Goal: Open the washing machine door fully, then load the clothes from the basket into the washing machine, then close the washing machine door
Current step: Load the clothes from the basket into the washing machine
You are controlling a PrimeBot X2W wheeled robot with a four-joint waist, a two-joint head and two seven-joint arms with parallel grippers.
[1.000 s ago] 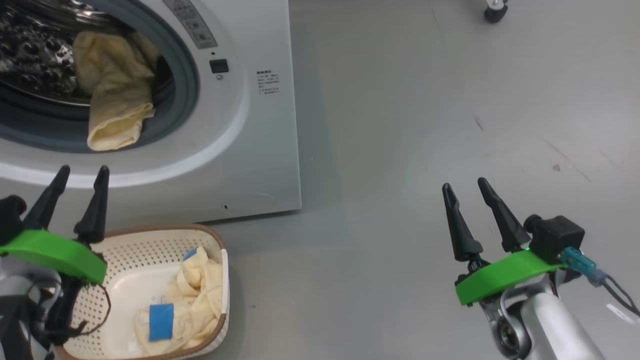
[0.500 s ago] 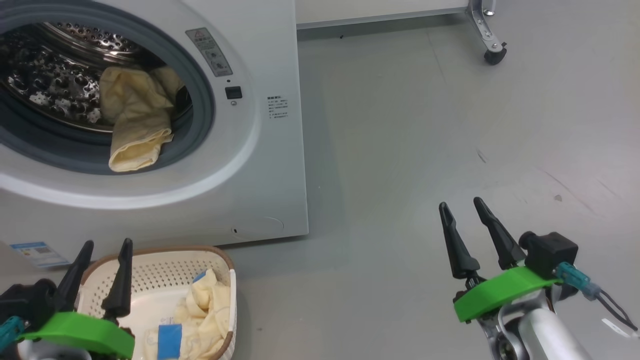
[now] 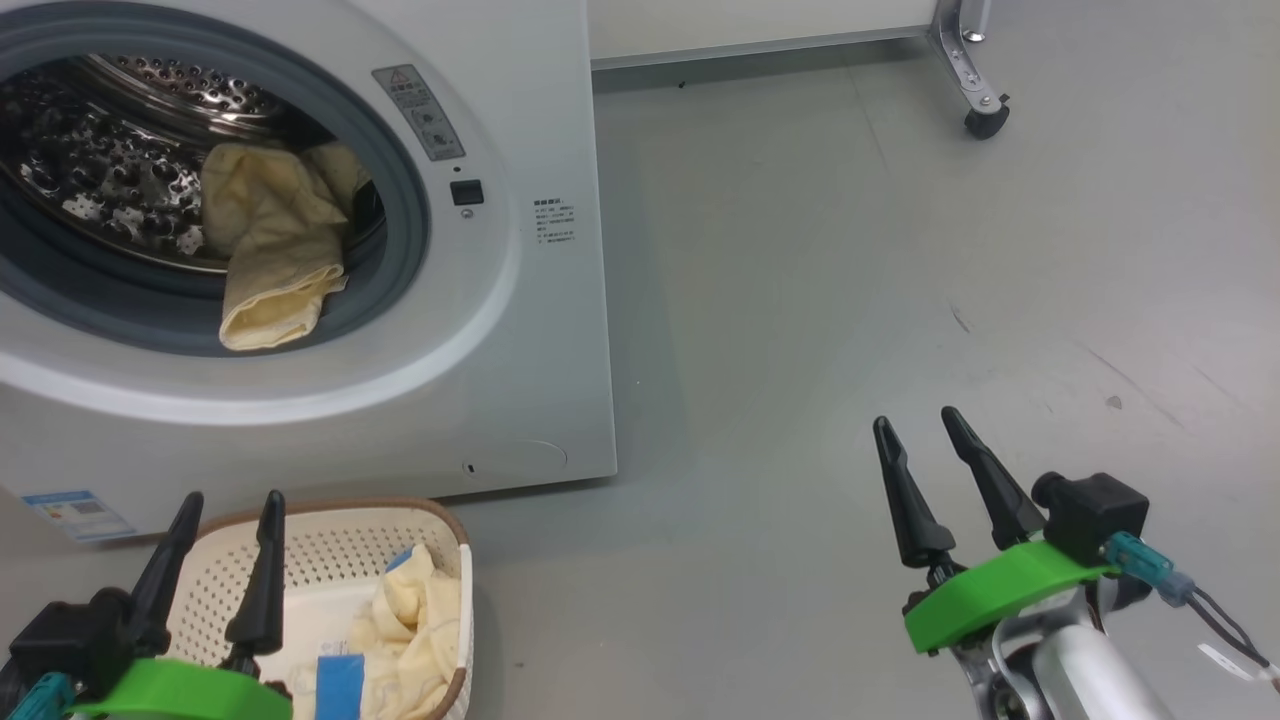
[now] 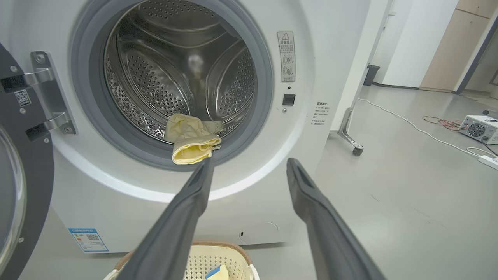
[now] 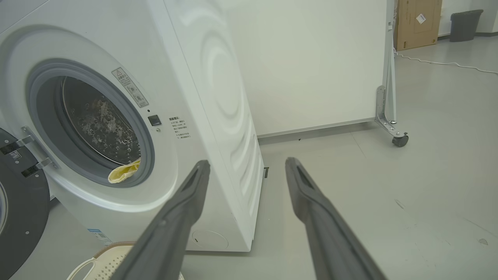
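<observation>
Head view: the left claw (image 3: 231,498), spread and empty, hovers over the left part of the small cream-white perforated plastic basket (image 3: 340,545) with a brown rim; the soft cream-yellow clothes (image 3: 415,620) with a blue patch lie heaped just right of that claw, against the basket's right wall. The right claw (image 3: 914,418), likewise spread and empty, hangs well apart over the floor (image 3: 800,300), so the left arm looks nearer. Ahead of the left claw, one cream garment (image 3: 275,260) drapes over the gasket (image 3: 408,215) of the big white washing machine (image 3: 540,330)
</observation>
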